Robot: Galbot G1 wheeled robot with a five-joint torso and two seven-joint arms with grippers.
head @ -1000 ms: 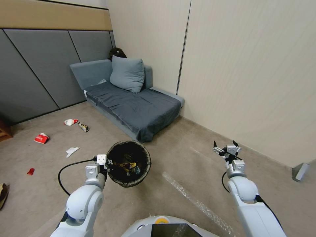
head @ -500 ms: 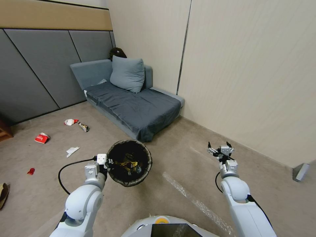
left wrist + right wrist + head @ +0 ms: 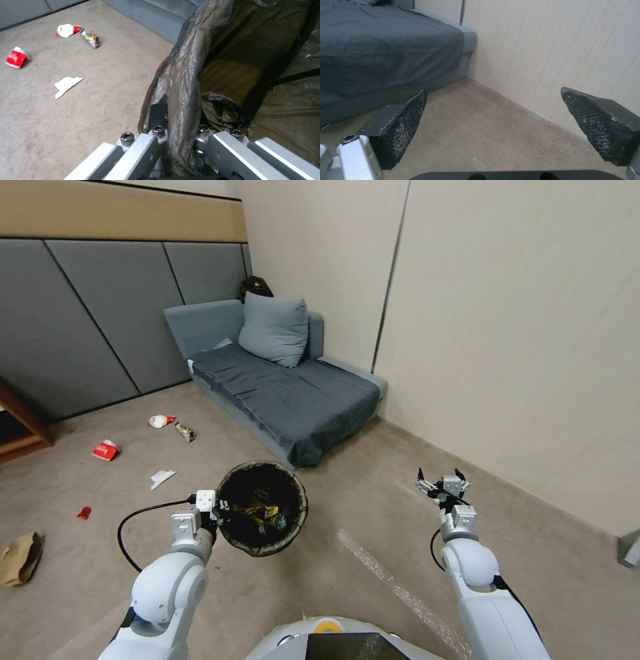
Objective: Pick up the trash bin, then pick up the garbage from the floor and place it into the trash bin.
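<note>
I'm carrying the trash bin [image 3: 261, 508] off the floor in the left gripper [image 3: 215, 509], which is clamped on its rim, one finger outside and one inside the black liner [image 3: 181, 82], so the first step looks done and I judge I'm in the collecting step. Some wrappers are already lying inside the bin. The right gripper [image 3: 440, 485] is hanging empty out front near the wall [image 3: 520, 333], its pads [image 3: 403, 117] spread wide over bare carpet [image 3: 480, 125].

Counting what is lying on the floor to my left, well apart from the bin: two red-and-white packets [image 3: 106, 450] [image 3: 161, 421], one dark snack wrapper [image 3: 185, 432] just beside the farther packet, one crumpled white paper [image 3: 162, 477], one small red scrap [image 3: 84, 513], and one flattened brown paper bag [image 3: 20, 558]. That makes six pieces, one bin.

The sofa [image 3: 287, 387] is sitting ahead, none of the litter touching it. As I read it, the next move calls for turning the base left and closing on the white paper, the nearest piece, since the free gripper is nowhere near any of it, while I'm keeping the bin level
</note>
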